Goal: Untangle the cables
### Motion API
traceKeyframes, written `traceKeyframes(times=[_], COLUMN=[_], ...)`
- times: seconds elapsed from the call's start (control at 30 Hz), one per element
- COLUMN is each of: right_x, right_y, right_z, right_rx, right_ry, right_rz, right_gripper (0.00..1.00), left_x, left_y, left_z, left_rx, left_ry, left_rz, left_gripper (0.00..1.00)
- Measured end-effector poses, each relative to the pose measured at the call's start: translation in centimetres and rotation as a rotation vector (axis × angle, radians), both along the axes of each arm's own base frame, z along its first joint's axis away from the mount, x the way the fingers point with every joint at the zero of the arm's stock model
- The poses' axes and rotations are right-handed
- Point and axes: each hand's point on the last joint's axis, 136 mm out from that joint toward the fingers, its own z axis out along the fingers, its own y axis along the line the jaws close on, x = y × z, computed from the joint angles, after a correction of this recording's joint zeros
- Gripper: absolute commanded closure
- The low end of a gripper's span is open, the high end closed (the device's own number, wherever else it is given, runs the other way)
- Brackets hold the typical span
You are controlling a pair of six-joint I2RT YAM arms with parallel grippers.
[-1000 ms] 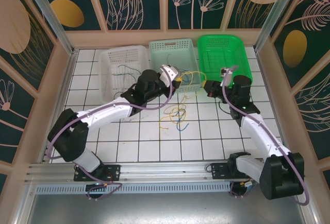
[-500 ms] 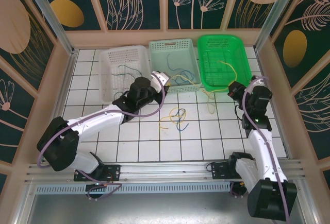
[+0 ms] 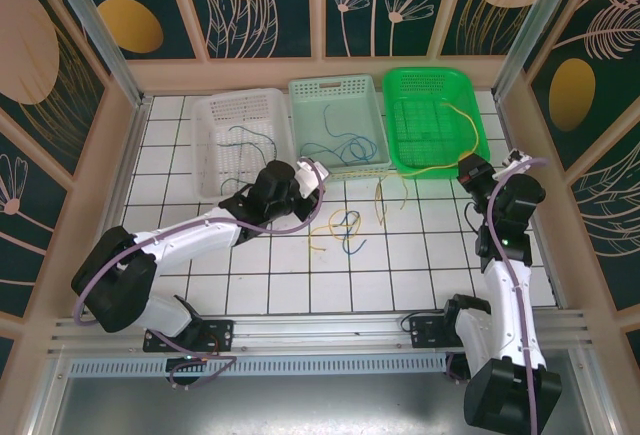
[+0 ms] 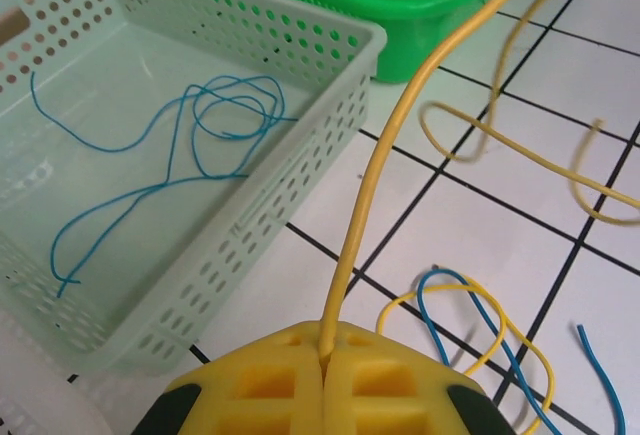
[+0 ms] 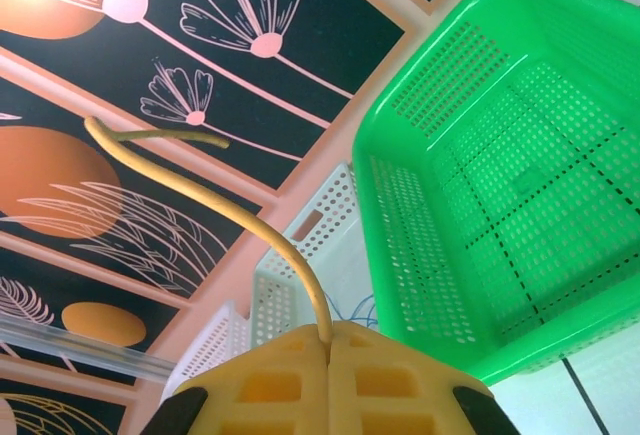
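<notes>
Left gripper [image 4: 322,353]: pinching taut yellow cable [image 4: 374,195]
Right gripper [image 5: 328,343]: pinching curved yellow cable [image 5: 232,213]
Mint basket [image 4: 300,185]: loose blue cable [image 4: 190,181] inside

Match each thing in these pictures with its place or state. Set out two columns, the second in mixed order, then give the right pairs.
Things
A. left gripper
B. pale green basket
C. bright green basket
D. yellow-and-blue tangle

Place or state
1. lies on the tiled table
2. shut on a yellow cable
3. holds a loose blue cable
4. farthest right of the baskets in the top view

Pairs: A-2, B-3, C-4, D-1.
</notes>
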Motion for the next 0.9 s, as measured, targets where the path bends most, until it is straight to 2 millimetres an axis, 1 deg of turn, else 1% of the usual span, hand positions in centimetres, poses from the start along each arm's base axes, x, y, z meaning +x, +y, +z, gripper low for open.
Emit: traceKeyframes(times=[0.07, 0.13, 0.17, 0.2, 0.27, 0.3, 0.33, 0.37, 0.43, 0.5, 0.6, 0.63, 0.73, 0.83, 0.9], right_x=[0.0, -0.1, -0.1, -0.1, -0.2, -0.2, -0.2, -0.2, -0.3, -0.4, -0.3, -0.3, -0.3, -0.4, -0.5], right_y=[0.2, 0.5, 0.7, 0.8, 0.9, 0.9, 1.0, 1.2, 1.4, 1.7, 2.0, 2.1, 2.4, 2.6, 2.7], right_z=[0.0, 0.1, 0.2, 0.4, 0.8, 1.0, 1.3, 1.6, 2.9, 4.4, 6.0, 6.2, 6.1, 6.2, 6.7], right_rx=[0.008, 0.012, 0.012, 0.011, 0.006, 0.0, -0.013, -0.023, -0.055, -0.081, -0.101, -0.103, -0.1, -0.099, -0.101], right_ry=[0.001, -0.001, -0.007, -0.013, -0.026, -0.032, -0.042, -0.05, -0.078, -0.112, -0.144, -0.148, -0.146, -0.148, -0.154], right_rz=[0.008, 0.028, 0.039, 0.049, 0.058, 0.064, 0.072, 0.079, 0.099, 0.118, 0.14, 0.146, 0.162, 0.178, 0.18], right_gripper=[1.0, 1.0, 1.0, 1.0, 1.0, 1.0, 1.0, 1.0, 1.0, 1.0, 1.0, 1.0, 1.0, 1.0, 1.0], left_x=[-0.3, -0.4, -0.5, -0.5, -0.4, -0.4, -0.2, 0.0, 0.4, 0.7, 0.4, 0.2, -0.4, -0.8, -1.2], left_y=[0.1, 0.2, 0.3, 0.4, 0.8, 1.0, 1.2, 1.4, 1.9, 2.4, 2.6, 2.4, 1.2, -0.2, -1.8], left_z=[-0.5, -0.8, -0.9, -1.1, -1.5, -1.7, -1.8, -1.8, -1.3, -0.2, 2.4, 3.4, 5.3, 5.4, 4.8], left_rx=[0.013, 0.023, 0.027, 0.033, 0.053, 0.061, 0.066, 0.07, 0.072, 0.056, -0.011, -0.05, -0.15, -0.218, -0.258], left_ry=[0.009, 0.018, 0.021, 0.025, 0.034, 0.038, 0.039, 0.036, 0.02, -0.002, -0.046, -0.056, -0.058, -0.019, 0.035], left_rz=[-0.008, -0.013, -0.013, -0.007, 0.007, 0.018, 0.028, 0.043, 0.078, 0.113, 0.118, 0.107, 0.061, 0.006, -0.046], left_gripper=[1.0, 0.89, 0.77, 0.57, 0.39, 0.18, 0.15, 0.14, 0.04, 0.02, 0.03, 0.03, 0.04, 0.06, 0.07])
